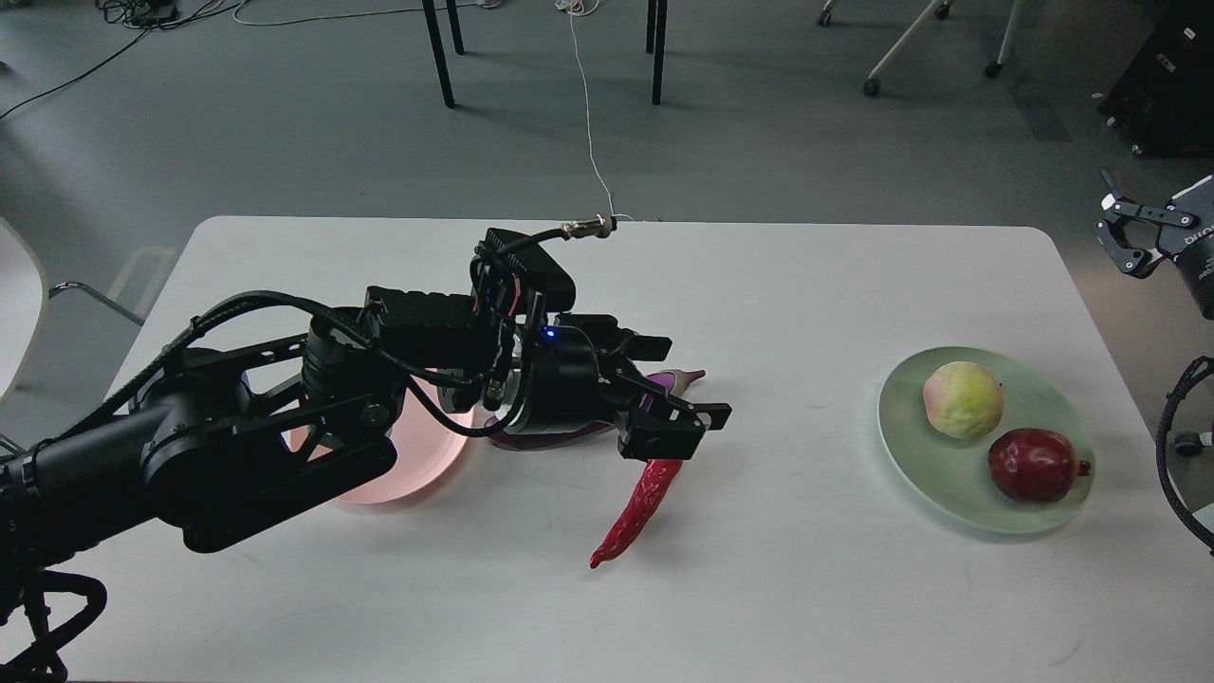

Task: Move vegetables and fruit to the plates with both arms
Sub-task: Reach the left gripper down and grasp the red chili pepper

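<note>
One white worktop [806, 285] fills the view, and two plates sit on it: the pale green plate [915, 446] out at 3 o'clock, the pale pink plate [417, 465] at 9 o'clock, mostly hidden under the left arm. Two fruit are home already on the green plate, the yellow-green fruit [963, 399] and the dark red pomegranate [1034, 464], close together.

Two vegetables remain on the bare worktop near the centre. The eggplant [675, 379] lies just right of the pink plate, only its purple tip and a sliver of its body showing past the wrist. The red chili pepper [637, 507] runs down toward 6 o'clock from under the left hand [678, 394].

That left hand hovers with fingers spread, released, grasping nothing. The right hand [1124, 237] waits off the worktop's edge at 2 o'clock, fingers parted, empty.

My read: the eggplant looks glossy and slippery, so pinch mid-body. The chili looks light and wrinkled; take its thick upper part.
</note>
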